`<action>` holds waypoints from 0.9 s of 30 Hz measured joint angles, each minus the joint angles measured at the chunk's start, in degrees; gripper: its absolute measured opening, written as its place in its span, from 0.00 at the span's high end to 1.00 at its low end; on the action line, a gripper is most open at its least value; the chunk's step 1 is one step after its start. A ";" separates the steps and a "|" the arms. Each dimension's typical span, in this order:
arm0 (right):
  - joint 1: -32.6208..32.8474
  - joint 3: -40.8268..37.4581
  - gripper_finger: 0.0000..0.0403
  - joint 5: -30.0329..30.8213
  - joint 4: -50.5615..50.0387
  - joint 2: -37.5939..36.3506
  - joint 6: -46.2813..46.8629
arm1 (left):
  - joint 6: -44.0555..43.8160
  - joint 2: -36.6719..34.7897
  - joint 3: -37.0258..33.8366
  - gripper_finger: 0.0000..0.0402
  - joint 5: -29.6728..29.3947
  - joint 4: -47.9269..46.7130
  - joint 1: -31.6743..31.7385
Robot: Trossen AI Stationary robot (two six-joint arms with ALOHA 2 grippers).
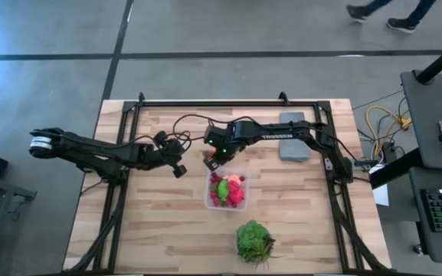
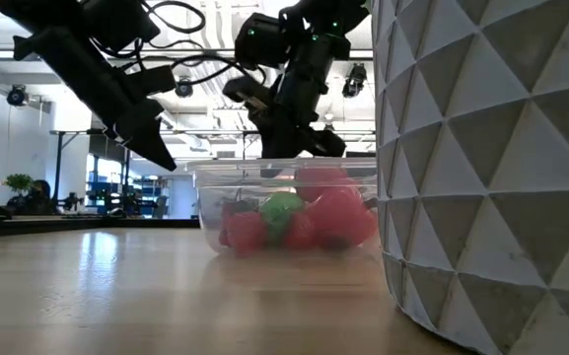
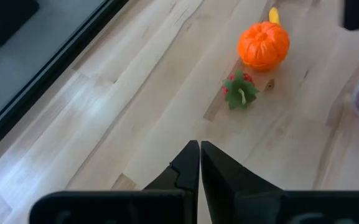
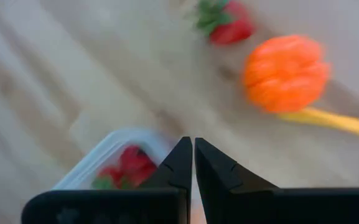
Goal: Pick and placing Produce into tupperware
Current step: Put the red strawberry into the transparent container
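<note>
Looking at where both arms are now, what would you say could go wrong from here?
1. Both grippers, left and right, are shut and close together above the table; they might collide reaching for the orange pumpkin and the small strawberry.
2. The tupperware already looks full; added pieces may spill or it may get nudged.

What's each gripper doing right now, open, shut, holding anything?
Left gripper: shut, holding nothing.
Right gripper: shut, holding nothing, above the tupperware rim.
</note>
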 joint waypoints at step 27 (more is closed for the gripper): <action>6.83 7.25 0.49 27.19 -27.55 -8.49 5.26 | 34.18 9.27 0.26 0.51 24.22 15.74 10.75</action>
